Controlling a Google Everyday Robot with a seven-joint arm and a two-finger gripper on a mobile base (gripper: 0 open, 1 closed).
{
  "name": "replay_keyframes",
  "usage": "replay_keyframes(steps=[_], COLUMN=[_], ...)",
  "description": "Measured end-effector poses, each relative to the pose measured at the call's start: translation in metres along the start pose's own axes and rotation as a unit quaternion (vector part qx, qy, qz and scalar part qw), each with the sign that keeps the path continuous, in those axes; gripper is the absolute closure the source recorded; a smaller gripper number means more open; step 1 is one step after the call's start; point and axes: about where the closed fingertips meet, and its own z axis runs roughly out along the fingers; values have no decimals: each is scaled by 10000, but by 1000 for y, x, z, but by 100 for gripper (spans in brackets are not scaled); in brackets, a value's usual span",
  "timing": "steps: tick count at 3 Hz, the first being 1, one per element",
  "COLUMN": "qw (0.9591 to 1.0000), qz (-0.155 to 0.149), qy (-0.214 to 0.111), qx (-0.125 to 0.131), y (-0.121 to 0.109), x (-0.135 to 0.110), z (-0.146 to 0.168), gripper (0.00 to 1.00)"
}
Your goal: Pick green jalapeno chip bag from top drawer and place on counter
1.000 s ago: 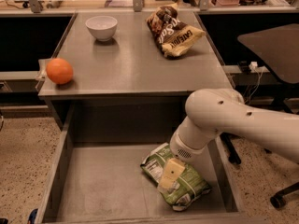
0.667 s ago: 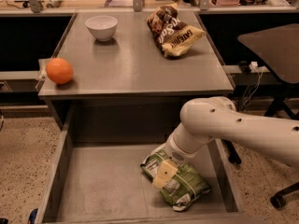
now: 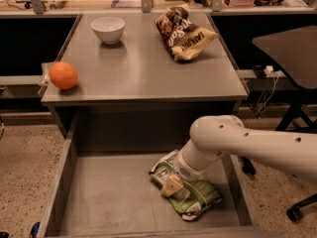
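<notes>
The green jalapeno chip bag [image 3: 195, 200] lies crumpled on the floor of the open top drawer [image 3: 106, 197], at its right side, white label panel up. My gripper [image 3: 173, 185] comes down from the white arm on the right and sits right on the bag's middle-left part. The counter [image 3: 143, 63] is the grey tabletop above and behind the drawer.
On the counter stand a white bowl [image 3: 108, 29] at the back left, an orange [image 3: 63, 75] at the left edge and a brown-and-yellow snack bag [image 3: 182, 31] at the back right. A dark chair [image 3: 292, 48] stands to the right.
My arm has lowered and shifted a little left, bringing the gripper down onto the bag. The bag has stayed in place.
</notes>
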Motion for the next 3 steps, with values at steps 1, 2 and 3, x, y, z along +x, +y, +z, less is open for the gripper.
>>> replay_keyframes(steps=[1, 2, 3], qw=[10000, 9996, 9995], qz=[3, 9, 9], qy=[-37, -242, -257], qx=[-42, -130, -163], y=[3, 4, 6], x=[-2, -13, -16], z=[-3, -6, -10], gripper=[65, 88, 100])
